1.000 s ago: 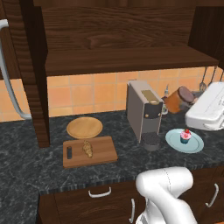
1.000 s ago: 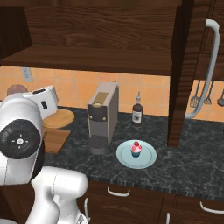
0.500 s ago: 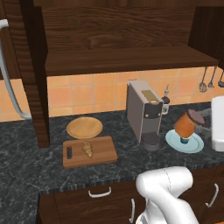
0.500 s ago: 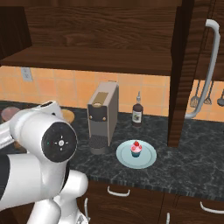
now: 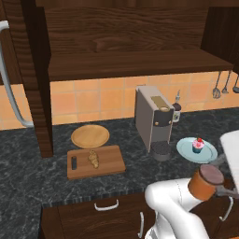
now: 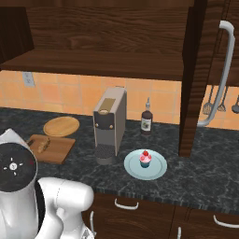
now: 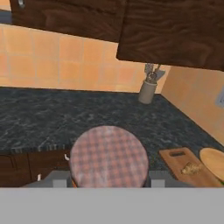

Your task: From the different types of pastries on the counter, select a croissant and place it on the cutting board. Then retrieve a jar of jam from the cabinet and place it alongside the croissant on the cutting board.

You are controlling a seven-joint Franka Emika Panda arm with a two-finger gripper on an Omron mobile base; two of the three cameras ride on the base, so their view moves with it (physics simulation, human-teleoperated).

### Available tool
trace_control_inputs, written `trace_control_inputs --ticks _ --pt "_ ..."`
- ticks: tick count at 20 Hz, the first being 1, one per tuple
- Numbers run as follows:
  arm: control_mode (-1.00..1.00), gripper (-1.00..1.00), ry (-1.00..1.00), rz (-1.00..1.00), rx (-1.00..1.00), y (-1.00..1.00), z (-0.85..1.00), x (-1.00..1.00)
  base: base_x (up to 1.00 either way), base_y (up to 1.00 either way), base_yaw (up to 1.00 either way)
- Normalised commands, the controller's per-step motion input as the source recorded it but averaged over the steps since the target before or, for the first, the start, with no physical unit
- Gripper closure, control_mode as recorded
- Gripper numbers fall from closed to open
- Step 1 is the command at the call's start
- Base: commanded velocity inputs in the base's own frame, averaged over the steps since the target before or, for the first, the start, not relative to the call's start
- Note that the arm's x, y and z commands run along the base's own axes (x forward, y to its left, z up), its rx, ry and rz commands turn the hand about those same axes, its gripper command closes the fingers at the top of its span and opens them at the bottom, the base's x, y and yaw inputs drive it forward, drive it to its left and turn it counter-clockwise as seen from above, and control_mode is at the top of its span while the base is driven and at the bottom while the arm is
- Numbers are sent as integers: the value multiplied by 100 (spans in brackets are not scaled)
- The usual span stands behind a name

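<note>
My gripper (image 7: 109, 181) is shut on the jar of jam (image 7: 109, 158), a brown-orange jar with a checked lid; a grey finger (image 7: 58, 179) shows on each side of it. In the left base view the jar (image 5: 204, 185) hangs low at the right, in front of the counter edge. The croissant (image 5: 94, 158) lies on the wooden cutting board (image 5: 109, 163) at the counter's left. The right base view has the croissant (image 6: 44, 144) and the board (image 6: 58, 151) at its left. In the hand view, the board (image 7: 176, 162) and croissant (image 7: 190, 168) are at the lower right.
A round wooden plate (image 5: 90, 136) lies just behind the board. A grey coffee machine (image 5: 153, 120) stands mid-counter with a dark bottle (image 5: 176, 111) behind it and a cupcake on a blue plate (image 5: 197, 146) to its right. Open cabinet shelf above. A utensil holder (image 7: 148, 90) stands by the wall.
The arm has swung down from beside the cabinet at the upper right, carrying the jar past the cupcake plate to low in front of the counter edge.
</note>
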Motion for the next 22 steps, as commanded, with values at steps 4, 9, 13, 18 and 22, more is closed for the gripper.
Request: trace_control_inputs --ticks 4,9,13,18,22 --pt "-100 100 -3 0 2 8 -99 -100 0 0 0" --pt "-100 100 1 -1 11 0 -93 -71 0 0 0" --pt "-100 100 3 -7 13 0 -16 33 0 0 0" --pt "-100 100 6 -9 5 2 -12 73 0 0 0" --pt "-100 100 0 -4 0 18 -51 66 0 0 0"
